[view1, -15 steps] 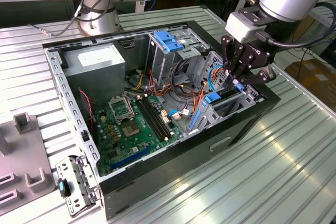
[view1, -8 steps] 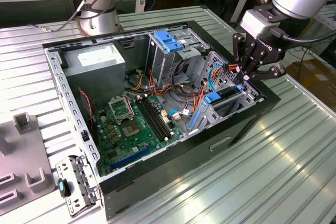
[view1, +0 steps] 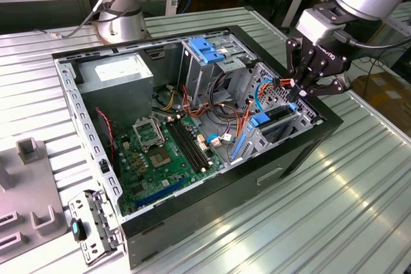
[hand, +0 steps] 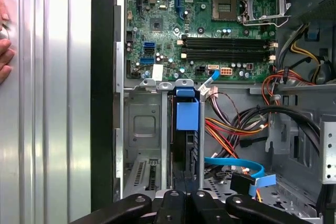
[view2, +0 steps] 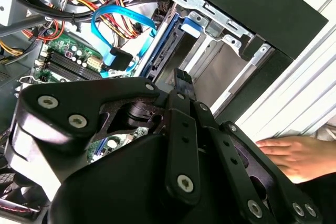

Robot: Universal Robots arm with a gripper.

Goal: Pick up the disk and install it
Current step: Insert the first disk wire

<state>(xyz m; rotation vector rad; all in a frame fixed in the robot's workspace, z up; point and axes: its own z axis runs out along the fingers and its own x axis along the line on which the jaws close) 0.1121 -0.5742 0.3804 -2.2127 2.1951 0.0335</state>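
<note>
we're hanging the black multi-link gripper [view1: 298,93] low, clenched shut | dark slab disk with bright blue rails [hand: 186,124] sitting edge-on in grey metal drive bay [hand: 142,129] | we're advising: press straight, square to rails, dodging flat blue cable [hand: 236,163]

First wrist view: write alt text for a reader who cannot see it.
The gripper hangs over the disk, which stands edge-on in a grey drive bay of an open computer case. A green motherboard lies beyond.

Black hand [view2: 181,80] near disk [view2: 159,52], on edge in metal bay [view2: 223,40]; blue cable [view2: 113,17] beside.
</note>
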